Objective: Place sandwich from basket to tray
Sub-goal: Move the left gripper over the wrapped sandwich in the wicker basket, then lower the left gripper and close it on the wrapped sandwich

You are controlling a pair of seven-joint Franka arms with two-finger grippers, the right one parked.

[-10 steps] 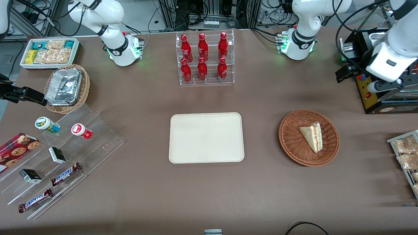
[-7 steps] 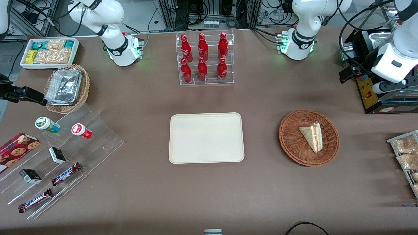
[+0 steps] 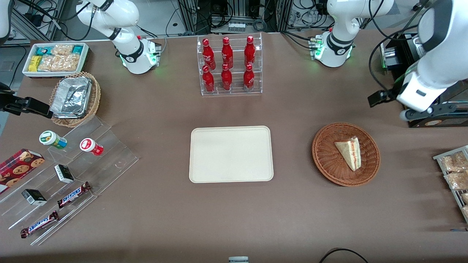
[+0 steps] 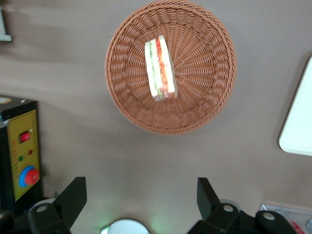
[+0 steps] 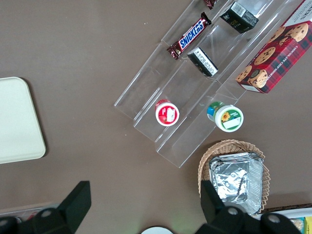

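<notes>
The sandwich (image 3: 350, 153), a pale wedge with red and light stripes along its cut edge (image 4: 161, 68), lies in the round reddish-brown wicker basket (image 3: 325, 160) (image 4: 122, 97). The cream tray (image 3: 230, 153) lies bare at the table's middle, and one of its corners (image 4: 300, 122) shows in the left wrist view. My gripper (image 4: 140, 195) hangs high over bare table beside the basket, farther from the front camera than the basket. It is open, its black fingers (image 4: 73, 195) wide apart with nothing between them. The working arm's white hand (image 3: 416, 93) is above the table's edge.
A black box with a yellow control panel (image 3: 431, 117) (image 4: 22, 156) stands close under the hand. A rack of snack bags (image 3: 453, 171) lies nearer the front camera. A clear rack of red bottles (image 3: 229, 65) stands farther back than the tray. Acrylic steps with snacks (image 3: 73, 171) sit toward the parked arm's end.
The working arm's hand has come lower, with hardly any move sideways. Sandwich, basket and tray have not moved.
</notes>
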